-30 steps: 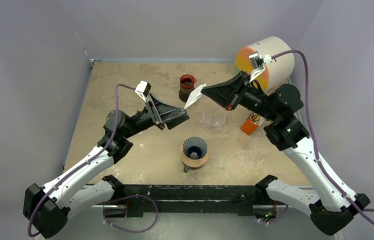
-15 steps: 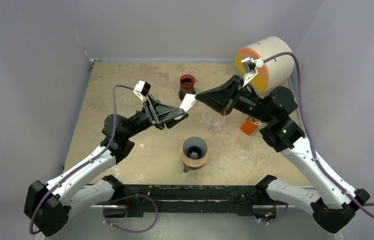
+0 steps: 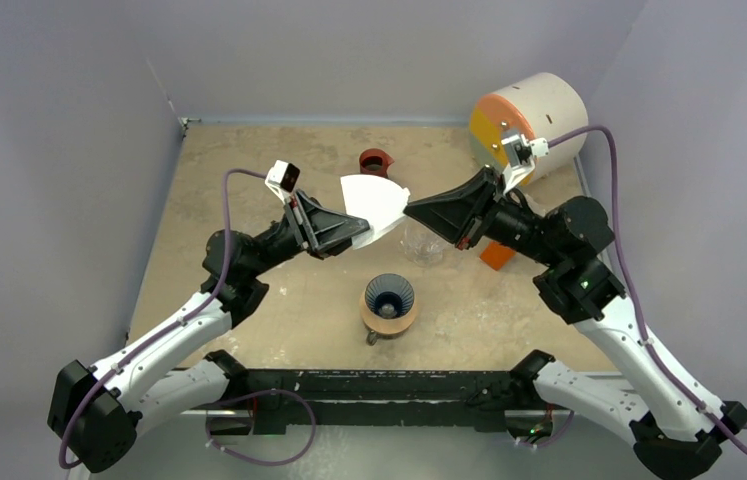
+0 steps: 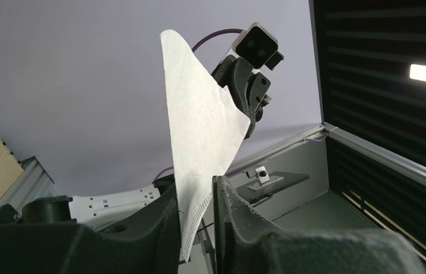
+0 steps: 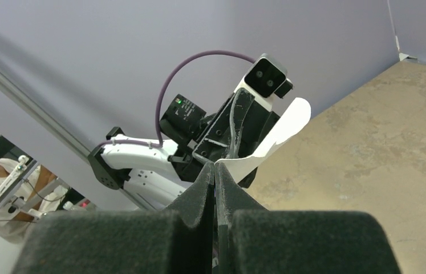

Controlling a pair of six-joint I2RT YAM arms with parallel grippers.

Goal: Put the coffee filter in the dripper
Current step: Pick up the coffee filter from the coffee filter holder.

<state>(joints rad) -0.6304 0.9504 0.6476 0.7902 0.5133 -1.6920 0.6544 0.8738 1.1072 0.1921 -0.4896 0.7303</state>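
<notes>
The white paper coffee filter [image 3: 373, 203] hangs in the air, spread as a fan between both grippers, above and behind the dripper. My right gripper [image 3: 411, 209] is shut on its right edge; in the right wrist view the filter [image 5: 276, 136] sticks out from the closed fingertips of that gripper [image 5: 215, 171]. My left gripper [image 3: 362, 232] is narrowly open around its lower left edge. In the left wrist view the filter [image 4: 200, 120] lies against one finger of the left gripper [image 4: 196, 193], with a gap to the other. The deep-blue ribbed dripper [image 3: 390, 294] stands on a tan wooden ring [image 3: 389, 320].
A clear glass cup [image 3: 425, 246] stands just behind the dripper, under the right gripper. A red-brown cup [image 3: 376, 161] is further back. A large white and orange cylinder [image 3: 531, 124] lies at the back right, and a small orange object [image 3: 495, 254] sits under the right arm.
The left gripper has risen to meet the filter, whose lower edge now sits between its fingers. The filter has turned from edge-on to a broad fan. The right gripper has shifted slightly.
</notes>
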